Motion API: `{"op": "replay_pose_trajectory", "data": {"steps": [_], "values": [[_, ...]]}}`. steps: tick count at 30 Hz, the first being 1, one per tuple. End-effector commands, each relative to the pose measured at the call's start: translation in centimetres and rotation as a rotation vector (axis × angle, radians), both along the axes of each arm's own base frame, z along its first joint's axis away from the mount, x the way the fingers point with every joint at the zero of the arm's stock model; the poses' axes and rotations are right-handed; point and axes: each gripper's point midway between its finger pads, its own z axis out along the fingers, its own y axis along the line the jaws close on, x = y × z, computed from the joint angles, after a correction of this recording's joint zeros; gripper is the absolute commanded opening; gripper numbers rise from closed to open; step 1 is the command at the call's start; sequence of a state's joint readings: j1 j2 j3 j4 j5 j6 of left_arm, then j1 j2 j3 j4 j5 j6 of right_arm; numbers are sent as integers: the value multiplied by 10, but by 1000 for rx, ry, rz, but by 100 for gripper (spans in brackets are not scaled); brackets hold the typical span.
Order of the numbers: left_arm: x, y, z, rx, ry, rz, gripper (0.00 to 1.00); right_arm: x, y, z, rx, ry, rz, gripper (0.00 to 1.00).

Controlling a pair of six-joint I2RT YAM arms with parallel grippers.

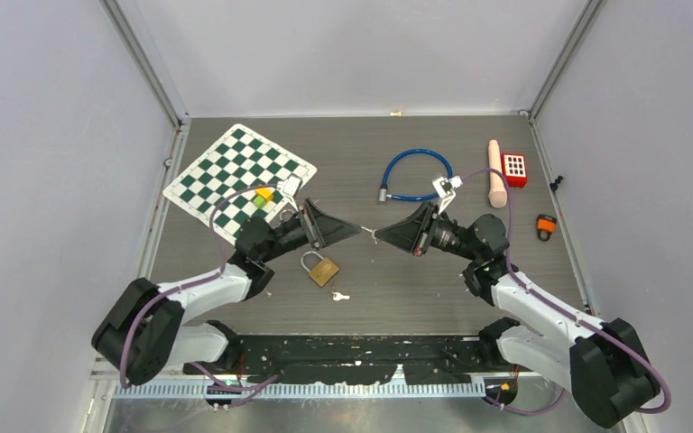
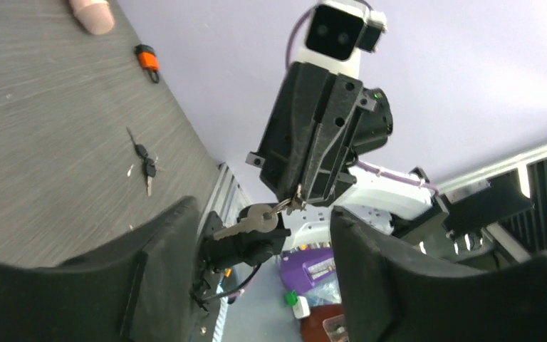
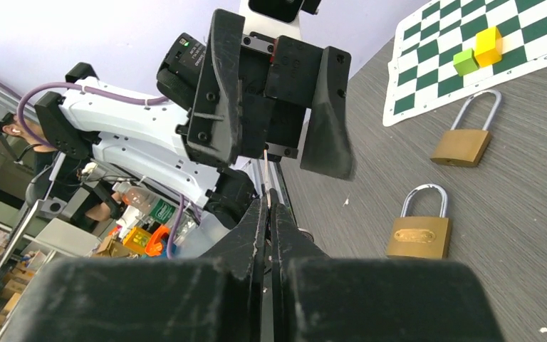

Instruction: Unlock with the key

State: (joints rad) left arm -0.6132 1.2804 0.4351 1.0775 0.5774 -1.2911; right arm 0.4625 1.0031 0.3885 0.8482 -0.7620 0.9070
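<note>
Key (image 2: 256, 219), small and silver, sits pinched at the very tip of my right jaws (image 1: 381, 236), which are closed tight on it. It is held in the air above the middle of the worktop (image 1: 415, 289), its free end pointing across at my left jaws (image 1: 354, 231). Those stand apart with a clear gap between the fingers and nothing in them. The two sets of tips nearly meet, and I cannot tell whether the key reaches into that gap.

Down on the worktop below, a brass padlock (image 3: 419, 226) lies flat with its shackle closed, and a spare key (image 1: 340, 295) lies just beside it on the side towards my bases. A second brass padlock (image 3: 464, 139) lies a little farther off, its shackle close to the edge of the checkerboard (image 1: 235, 171). On the board near that edge, a yellow cube (image 3: 488, 45) and a green cube (image 3: 464, 61) sit touching.

Off to my right, near the wall, is a small orange lock (image 1: 546, 225), with a pair of black-headed keys (image 2: 144, 165) lying apart from it. Farthest back on the right, a blue cable loop (image 1: 418, 171) lies flat, then a wooden peg (image 1: 496, 171) with a red block (image 1: 513, 169) right against it.
</note>
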Motion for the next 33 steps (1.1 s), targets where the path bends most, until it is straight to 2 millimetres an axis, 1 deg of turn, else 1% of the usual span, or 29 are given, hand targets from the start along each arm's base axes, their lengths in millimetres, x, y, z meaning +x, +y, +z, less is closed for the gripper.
{"op": "replay_pose_trajectory", "data": {"steps": [1, 4, 5, 6, 7, 8, 9, 10, 12, 14, 17, 18, 19, 20, 21, 22, 23, 24, 25, 26, 30, 33], "values": [[14, 22, -6, 70, 5, 130, 74, 3, -4, 3, -18, -35, -45, 5], [21, 43, -39, 266, 110, 248, 90, 6, -6, -1, -31, -23, -68, 5], [24, 53, -51, 354, 148, 303, 95, 6, -7, -5, -42, -17, -75, 5], [25, 68, -64, 451, 198, 370, 99, 7, -8, -5, -45, -17, -88, 5], [26, 84, -75, 542, 241, 436, 99, 8, -9, -10, -59, -6, -94, 5], [25, 102, -86, 638, 289, 501, 100, 9, -10, -10, -62, -5, -109, 5], [21, 118, -93, 715, 331, 553, 100, 10, -10, -16, -77, 6, -115, 5], [21, 135, -97, 789, 361, 618, 100, 10, -11, -16, -80, 6, -127, 5], [13, 159, -106, 917, 399, 673, 100, 11, -12, -25, -108, 25, -145, 5], [4, 171, -113, 1000, 434, 673, 100, 10, -12, -30, -123, 27, -156, 5], [-9, 175, -130, 1064, 521, 645, 100, 9, -9, -36, -146, 18, -176, 5], [-12, 176, -136, 1083, 553, 639, 100, 4, -5, -39, -158, 21, -164, 5], [-14, 177, -144, 1102, 591, 640, 99, 6, -4, -41, -167, 14, -183, 5], [-16, 178, -149, 1115, 626, 644, 98, -1, 0, -44, -178, 10, -170, 5], [-17, 178, -153, 1128, 651, 640, 96, 1, 0, -47, -185, 14, -193, 5], [-17, 176, -158, 1135, 666, 635, 94, -6, 5, -53, -195, 16, -175, 5], [-15, 173, -161, 1131, 680, 635, 91, -5, 5, -57, -201, 22, -195, 5], [-13, 168, -163, 1123, 696, 630, 88, -12, 9, -63, -209, 32, -181, 5], [-11, 161, -164, 1113, 701, 615, 86, -12, 10, -67, -213, 40, -189, 5], [-9, 156, -165, 1109, 706, 609, 84, -18, 14, -73, -220, 55, -173, 5], [2, 140, -168, 1145, 678, 599, 83, -26, 15, -88, -244, 76, -158, 5], [8, 127, -174, 1190, 666, 560, 84, -24, 10, -94, -266, 60, -186, 5]]}}
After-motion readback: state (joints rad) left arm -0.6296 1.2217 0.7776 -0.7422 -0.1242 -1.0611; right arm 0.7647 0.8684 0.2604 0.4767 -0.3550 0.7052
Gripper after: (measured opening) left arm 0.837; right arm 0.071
